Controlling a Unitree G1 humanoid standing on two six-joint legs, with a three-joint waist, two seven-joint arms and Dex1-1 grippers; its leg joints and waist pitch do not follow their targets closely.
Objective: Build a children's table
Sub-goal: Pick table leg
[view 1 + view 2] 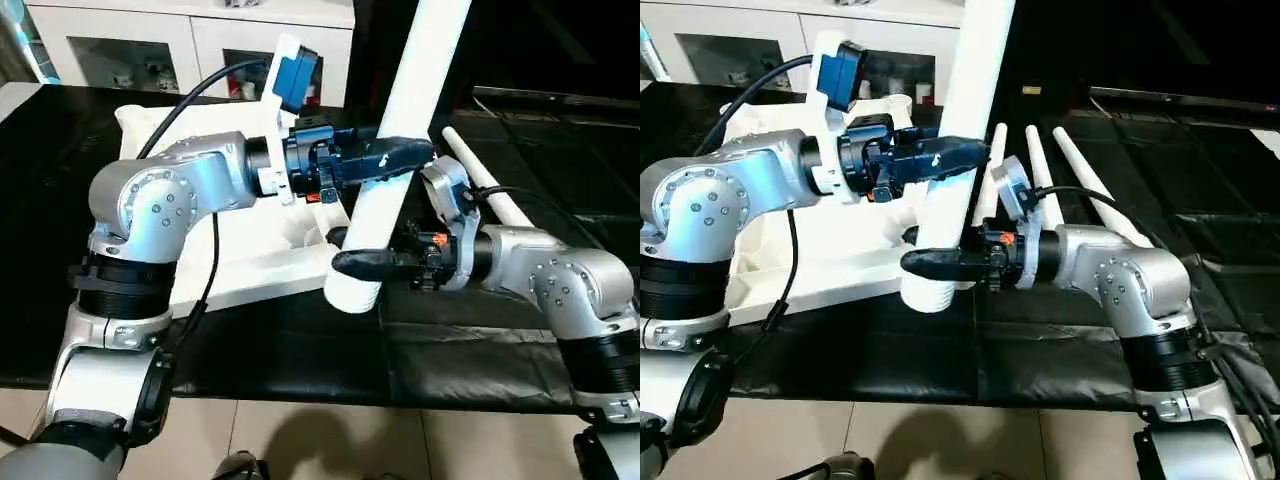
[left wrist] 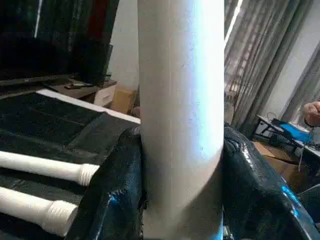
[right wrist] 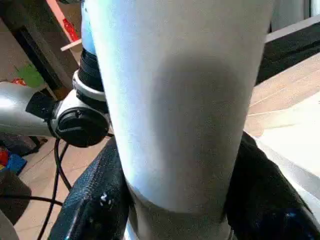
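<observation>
A white table leg stands tilted, its thick end low by the front right corner of the white table top, which lies on the black mat. My left gripper is shut on the leg's middle, and its black fingers press on both sides. My right gripper is shut on the same leg lower down, near the thick end, fingers around it. Three more white legs lie on the mat to the right.
A white cabinet with glass doors stands behind the table top. The black mat covers the work surface, with tiled floor in front of its edge. A dark low unit sits at the back right.
</observation>
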